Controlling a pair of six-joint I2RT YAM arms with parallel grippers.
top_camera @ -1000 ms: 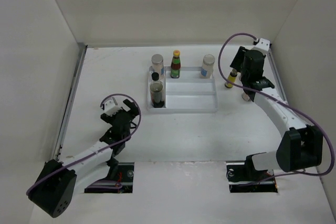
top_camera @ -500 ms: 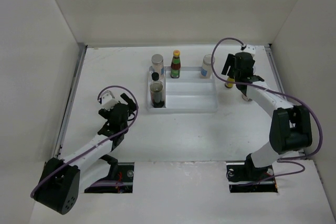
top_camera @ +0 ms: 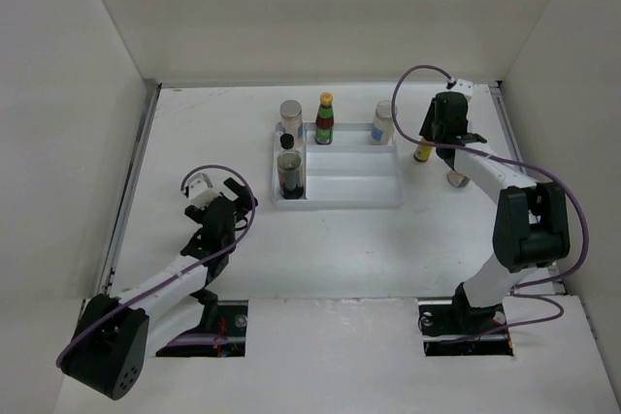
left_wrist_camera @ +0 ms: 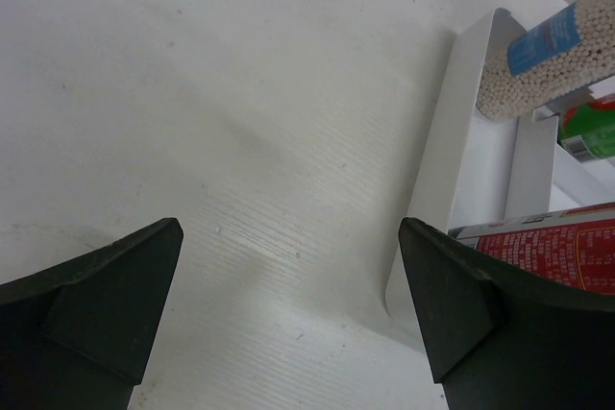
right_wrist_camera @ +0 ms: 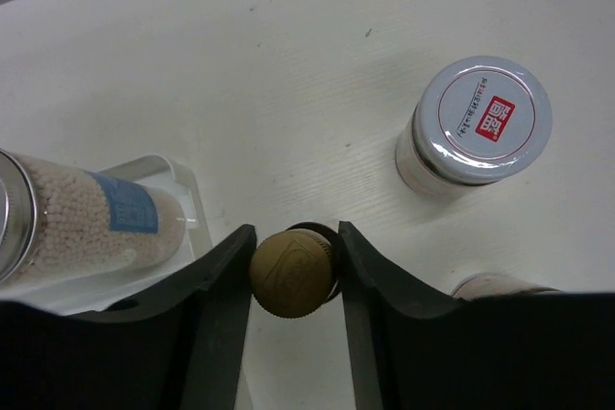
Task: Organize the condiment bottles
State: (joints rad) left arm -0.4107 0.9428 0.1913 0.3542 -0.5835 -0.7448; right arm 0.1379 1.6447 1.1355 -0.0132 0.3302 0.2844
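The step in hand looks like the pick-up of the yellow bottle (top_camera: 424,151). It stands on the bench (top_camera: 194,133) just outside the right end of the white tray (top_camera: 335,204), right of centre in the overhead view. The right claw (right_wrist_camera: 295,230) sits over it, narrowed onto the tan cap. One finger lies against each side, with no gap that the wrist view shows. I judge the bottle gripped but not yet lifted.

The left claw (top_camera: 223,208) is spread as wide as it goes and holds nothing. It is low in the lower left of the overhead view, facing the tray's left end.

The next move probably calls for a straight lift, high enough to clear the tray's wall. The bottle would then be carried left to an open slot. The middle and front right of the tray are bare. The red sauce bottle (top_camera: 324,118) and the other bottles keep to the far edge and the left end.

Room around the grip is tight. The bead jar (right_wrist_camera: 86,218) stands in the tray's corner just beside the bottle, at the left of the wrist view. A white-lidded jar (right_wrist_camera: 483,120) stands near it at the upper right. Swinging sideways before rising could knock either one. The side wall (top_camera: 563,46) at the right of the overhead view leaves that arm little space to swing out.
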